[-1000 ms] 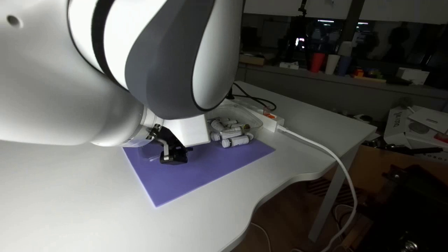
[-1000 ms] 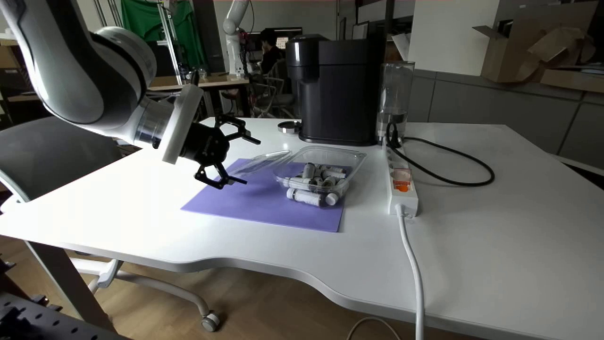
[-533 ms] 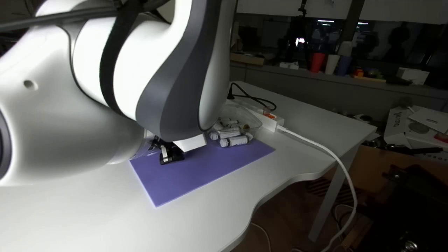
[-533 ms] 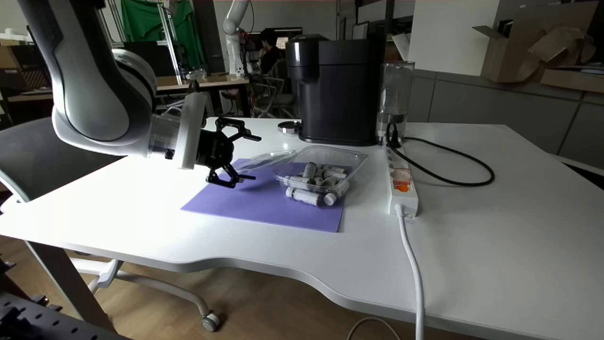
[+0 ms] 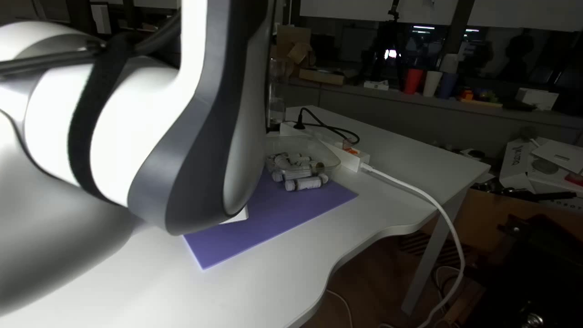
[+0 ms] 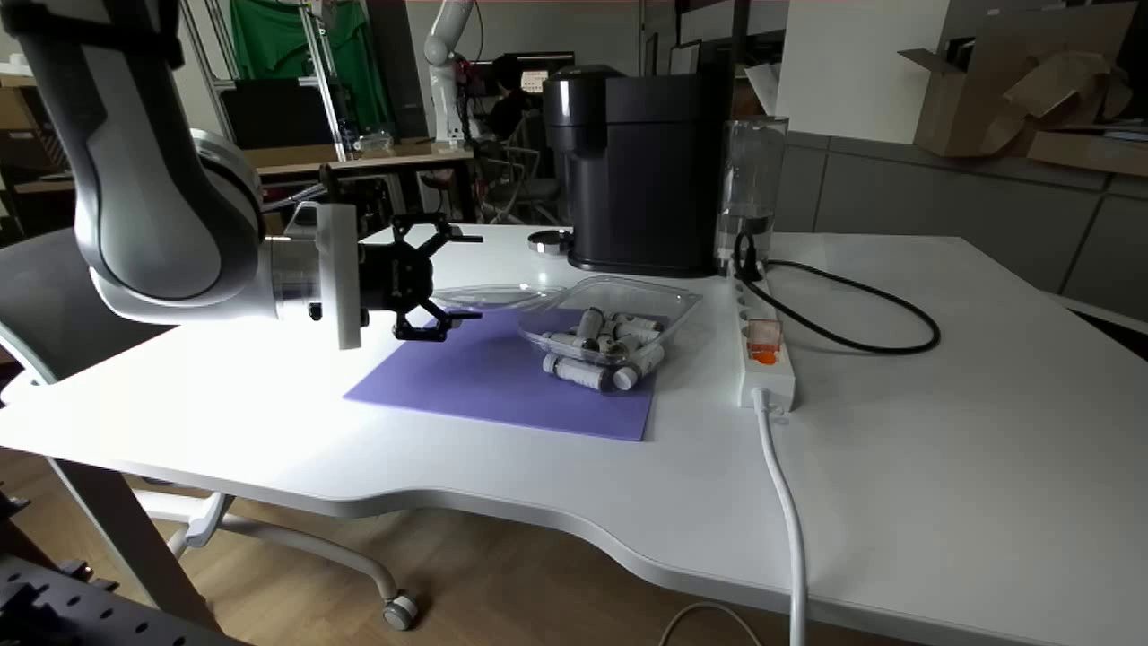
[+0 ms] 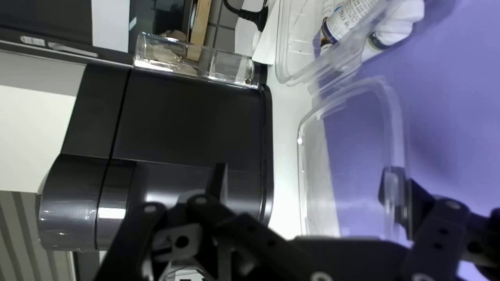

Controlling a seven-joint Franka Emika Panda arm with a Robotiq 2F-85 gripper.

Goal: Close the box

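The box [image 6: 587,352] is a clear plastic case holding several small white-labelled bottles. It stands on a purple mat; it also shows in an exterior view [image 5: 330,152] and in the wrist view [image 7: 283,58]. Its clear lid [image 6: 502,296] is open, folded out toward my gripper and raised off the mat; it also shows in the wrist view [image 7: 351,164]. My gripper [image 6: 469,277] is open and level, fingers apart, at the lid's free end. In the wrist view my gripper [image 7: 308,187] has one finger seen through the lid's edge, apparently beneath it. My arm hides gripper and lid in an exterior view.
A tall black appliance [image 6: 646,170] stands behind the box, close to the lid's side in the wrist view [image 7: 187,125]. A clear cylinder [image 6: 752,179] stands beside it. A white power strip [image 6: 762,359] with cables lies beyond the box. The purple mat [image 6: 502,386] lies underneath.
My gripper has turned from pointing slantwise downward to level. The lid's free end has risen, so the lid lies flatter. The arm has swung lower in an exterior view. The gripper stays open.
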